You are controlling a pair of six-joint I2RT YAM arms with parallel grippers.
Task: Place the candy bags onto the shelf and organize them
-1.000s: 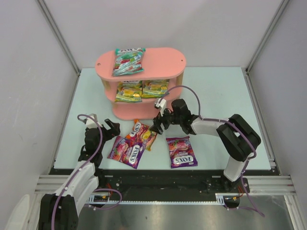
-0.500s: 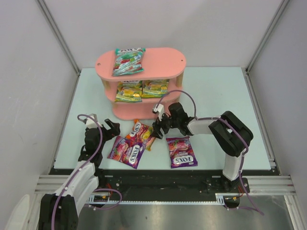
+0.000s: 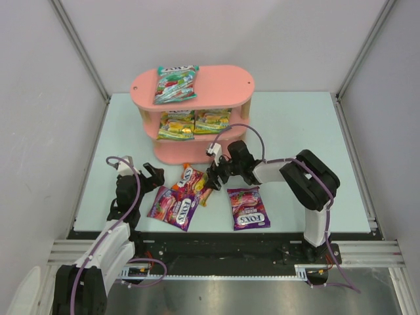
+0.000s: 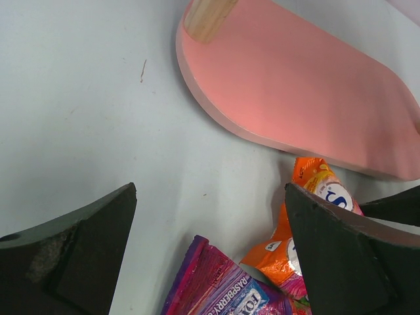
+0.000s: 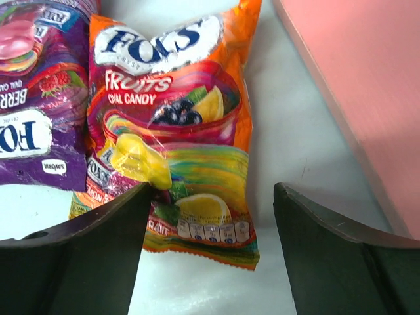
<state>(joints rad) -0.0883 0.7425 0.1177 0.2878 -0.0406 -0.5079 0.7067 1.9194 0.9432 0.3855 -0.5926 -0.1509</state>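
The pink shelf (image 3: pixel 223 82) stands at the back of the table. A teal candy bag (image 3: pixel 176 83) lies on its top board, and two yellow-green bags (image 3: pixel 177 125) (image 3: pixel 211 121) sit on the middle tier. On the table in front lie a red-orange bag (image 3: pixel 195 184), partly under a purple bag (image 3: pixel 172 207), and a second purple bag (image 3: pixel 247 207). My right gripper (image 3: pixel 213 176) is low at the red-orange bag's (image 5: pixel 177 131) right end. It is open (image 5: pixel 210 249), with the bag's bottom edge between its fingers. My left gripper (image 3: pixel 152 177) is open (image 4: pixel 210 256) above the first purple bag's corner (image 4: pixel 223 289).
The shelf's bottom board (image 5: pixel 367 92) lies close behind my right gripper. Its wooden post (image 4: pixel 207 16) shows in the left wrist view. Grey walls enclose the pale table (image 3: pixel 295 125) on three sides.
My right arm has slid left and nearer, bringing its gripper down over the red-orange bag's end, and its jaws have narrowed slightly. The left arm and all the bags have stayed still.
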